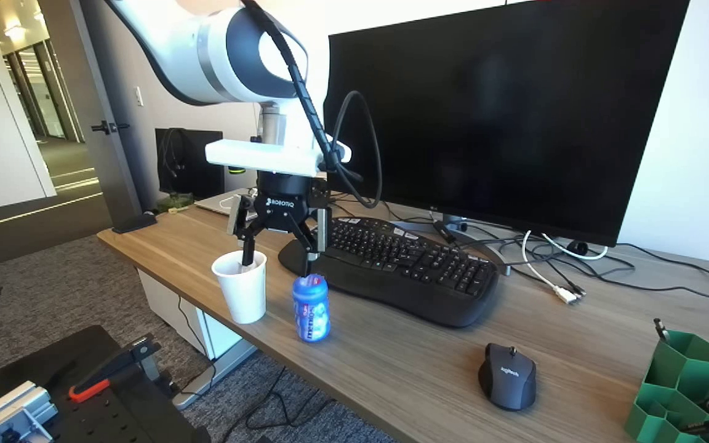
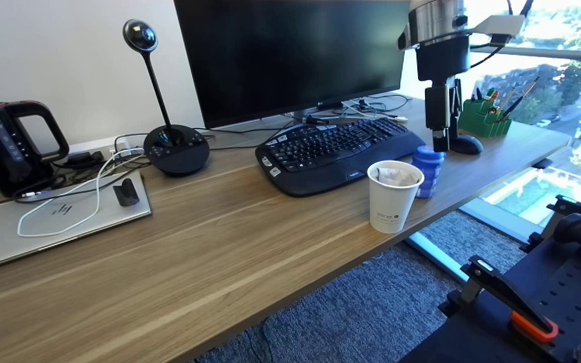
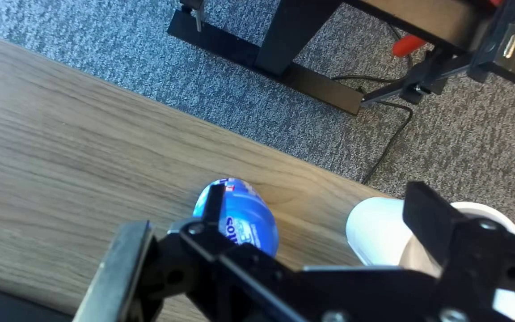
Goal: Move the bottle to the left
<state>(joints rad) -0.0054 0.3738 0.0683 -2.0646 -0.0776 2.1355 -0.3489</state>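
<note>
Unclenched, the tool (image 1: 278, 266) hangs spread wide near the blue bottle (image 1: 312, 312) and cup (image 1: 243, 294).

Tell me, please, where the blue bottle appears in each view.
In an exterior view: blue bottle, below centre, slightly left.
In an exterior view: blue bottle, right of centre, mid-height.
In the wrist view: blue bottle, below centre, slightly left.
Shared landmark: white paper cup, left of it in both exterior views, right in wrist view.

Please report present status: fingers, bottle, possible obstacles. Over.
Fingers open, nothing gripped. Blue bottle upright on desk. White cup close beside, maybe in the way.
</note>
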